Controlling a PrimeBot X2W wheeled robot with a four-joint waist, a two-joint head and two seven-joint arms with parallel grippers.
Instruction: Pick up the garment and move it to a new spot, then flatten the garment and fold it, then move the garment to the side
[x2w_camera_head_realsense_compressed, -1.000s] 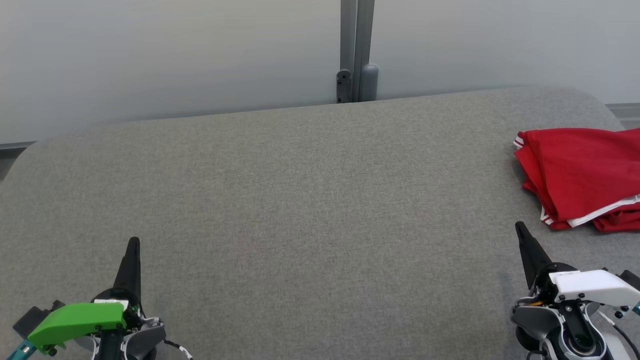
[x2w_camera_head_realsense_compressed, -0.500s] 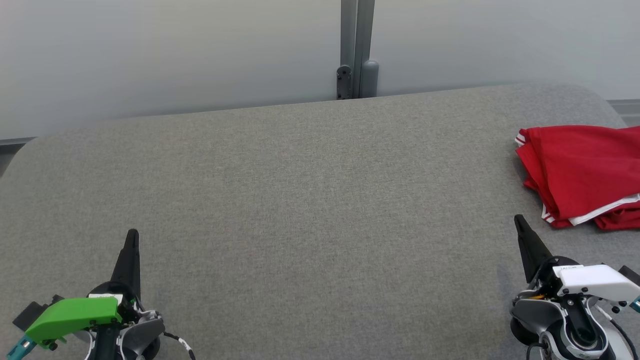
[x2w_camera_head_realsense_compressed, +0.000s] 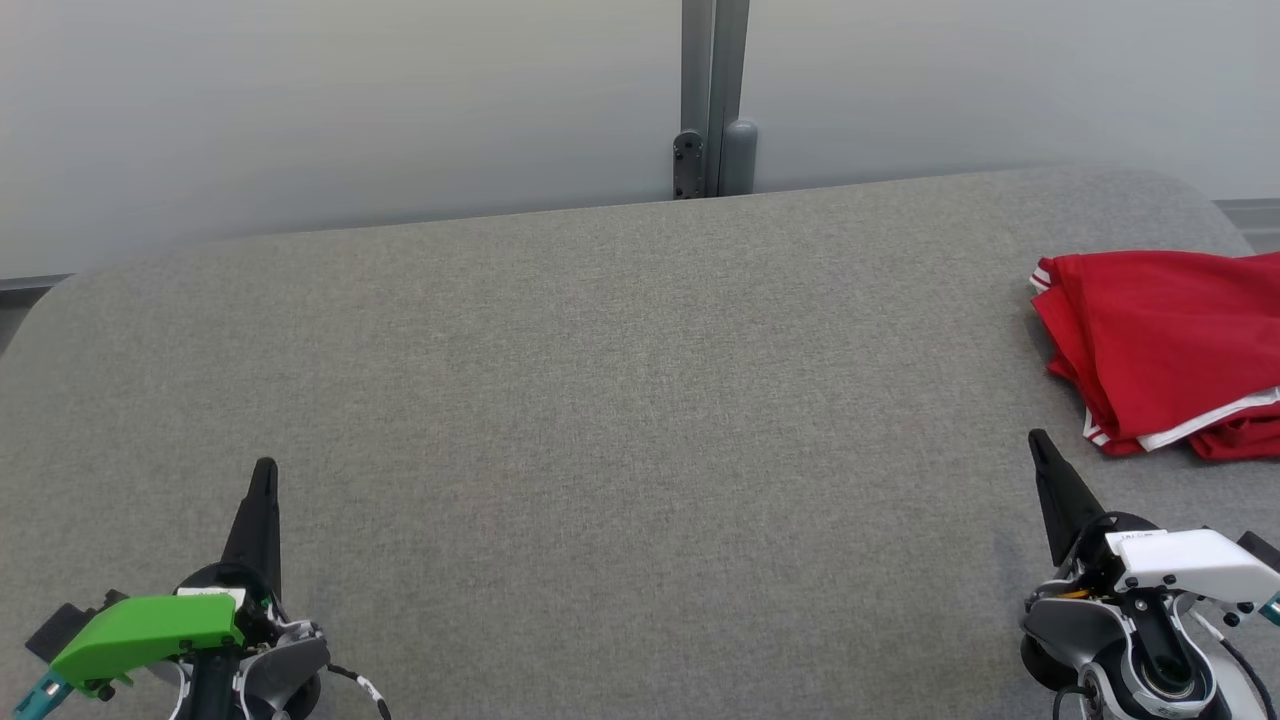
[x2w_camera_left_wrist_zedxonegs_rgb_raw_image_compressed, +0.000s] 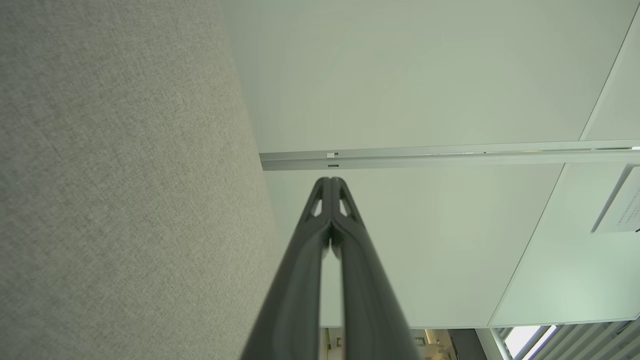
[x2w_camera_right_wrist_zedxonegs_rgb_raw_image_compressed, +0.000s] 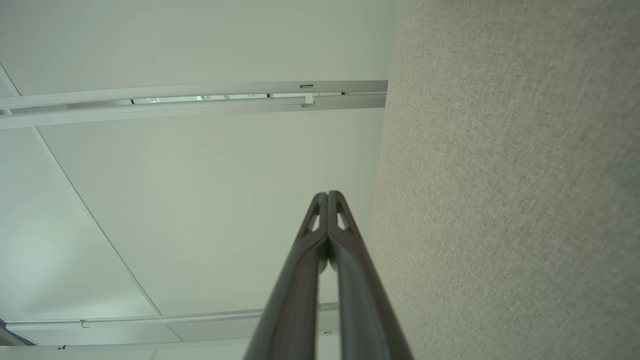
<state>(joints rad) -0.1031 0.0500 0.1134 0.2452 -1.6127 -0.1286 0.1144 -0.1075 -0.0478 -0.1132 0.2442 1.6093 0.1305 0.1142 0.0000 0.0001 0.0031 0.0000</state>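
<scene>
Red with white trim, garment (x2w_camera_head_realsense_compressed: 1160, 340) in rough folded layers at the far right of the grey fabric surface (x2w_camera_head_realsense_compressed: 620, 400). Runs off the right edge of the head view. Left gripper (x2w_camera_head_realsense_compressed: 265, 468) at the near left, over bare surface, well apart from the garment; empty, fingers (x2w_camera_left_wrist_zedxonegs_rgb_raw_image_compressed: 360, 280) meeting at the tips in the wrist view. Right gripper (x2w_camera_head_realsense_compressed: 1035, 440) at the near right, near the garment's front edge but not touching; empty too, fingers (x2w_camera_right_wrist_zedxonegs_rgb_raw_image_compressed: 300, 280) pressed tip to tip. Behind the surface, pale wall (x2w_camera_head_realsense_compressed: 300, 100) and a grey post (x2w_camera_head_realsense_compressed: 712, 100).
</scene>
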